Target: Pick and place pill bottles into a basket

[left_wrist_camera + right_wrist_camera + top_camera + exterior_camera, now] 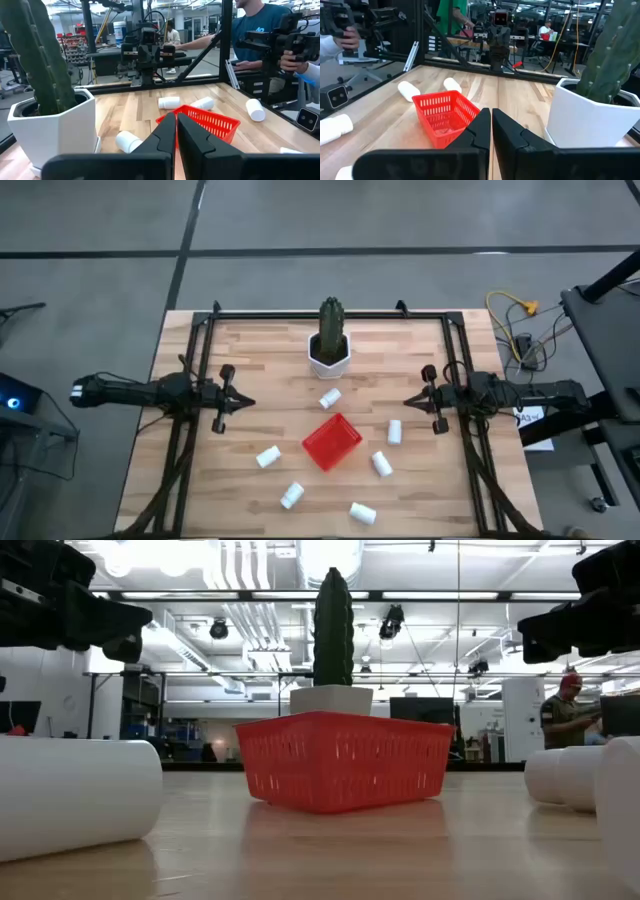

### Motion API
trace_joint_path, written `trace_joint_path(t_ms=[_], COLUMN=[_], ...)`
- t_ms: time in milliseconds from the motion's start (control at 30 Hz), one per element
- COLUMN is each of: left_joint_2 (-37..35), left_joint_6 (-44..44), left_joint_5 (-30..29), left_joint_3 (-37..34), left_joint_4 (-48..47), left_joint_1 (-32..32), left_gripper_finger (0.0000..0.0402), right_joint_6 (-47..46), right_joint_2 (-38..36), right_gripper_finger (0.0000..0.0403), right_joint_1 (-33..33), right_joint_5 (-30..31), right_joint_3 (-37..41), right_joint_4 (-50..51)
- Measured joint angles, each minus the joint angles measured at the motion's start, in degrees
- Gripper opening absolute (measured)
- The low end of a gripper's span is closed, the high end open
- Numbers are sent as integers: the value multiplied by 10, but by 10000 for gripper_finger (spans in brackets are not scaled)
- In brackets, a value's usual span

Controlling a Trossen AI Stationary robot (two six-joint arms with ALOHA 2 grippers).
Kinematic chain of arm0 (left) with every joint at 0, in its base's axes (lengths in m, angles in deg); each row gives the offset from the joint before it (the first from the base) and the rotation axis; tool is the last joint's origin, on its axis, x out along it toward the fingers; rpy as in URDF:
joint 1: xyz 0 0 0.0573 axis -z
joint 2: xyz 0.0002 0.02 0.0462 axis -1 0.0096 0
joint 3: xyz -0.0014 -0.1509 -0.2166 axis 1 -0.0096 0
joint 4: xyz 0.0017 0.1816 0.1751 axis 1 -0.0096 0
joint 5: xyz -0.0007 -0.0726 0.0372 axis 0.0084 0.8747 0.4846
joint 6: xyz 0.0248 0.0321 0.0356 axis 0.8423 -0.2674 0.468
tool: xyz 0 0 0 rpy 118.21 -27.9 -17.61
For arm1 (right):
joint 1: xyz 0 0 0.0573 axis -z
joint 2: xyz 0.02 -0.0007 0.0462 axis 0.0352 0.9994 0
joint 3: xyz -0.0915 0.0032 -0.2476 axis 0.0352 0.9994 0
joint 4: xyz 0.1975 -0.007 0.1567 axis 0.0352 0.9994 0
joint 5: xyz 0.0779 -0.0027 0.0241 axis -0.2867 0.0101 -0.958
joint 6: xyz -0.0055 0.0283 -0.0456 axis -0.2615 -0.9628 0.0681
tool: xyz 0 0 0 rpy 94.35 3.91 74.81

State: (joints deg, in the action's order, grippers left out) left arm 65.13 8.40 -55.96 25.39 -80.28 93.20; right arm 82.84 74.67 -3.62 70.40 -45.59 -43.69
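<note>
Red plastic marks the basket (331,442), which is set empty near the middle of the wooden bench (260,360). Six white pill bottles (330,398) are scattered on the bench around the basket, all lying apart from it; none is seen inside. A cactus pot (328,358) is placed behind the basket, well apart from it. The left tool (243,404) is held above the bench to the left of the basket, its fingers closed together on nothing. The right tool (409,402) is held to the right of the basket, likewise closed and empty.
</note>
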Motion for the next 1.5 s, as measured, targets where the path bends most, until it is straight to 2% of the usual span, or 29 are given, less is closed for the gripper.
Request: trace_joint_path(t_ms=[667,933,1067,1267,1500], left_joint_2=[0,0,0,0,0], left_joint_6=[1,3,1,1,0], left_joint_5=[-3,-4,-4,-4,-4], left_joint_3=[0,0,0,0,0], left_joint_4=[0,0,0,0,0], left_joint_1=[0,0,0,0,0], left_gripper_finger=[0,0,0,0,0], right_joint_6=[2,2,-46,-102,-155], right_joint_2=[0,0,0,26,142], right_gripper_finger=[8,8,8,8,8], right_joint_1=[0,0,0,0,0], right_joint_5=[0,0,1,15,64], right_joint_3=[0,0,-2,-93,-238], right_joint_4=[-6,-113,-138,-24,97])
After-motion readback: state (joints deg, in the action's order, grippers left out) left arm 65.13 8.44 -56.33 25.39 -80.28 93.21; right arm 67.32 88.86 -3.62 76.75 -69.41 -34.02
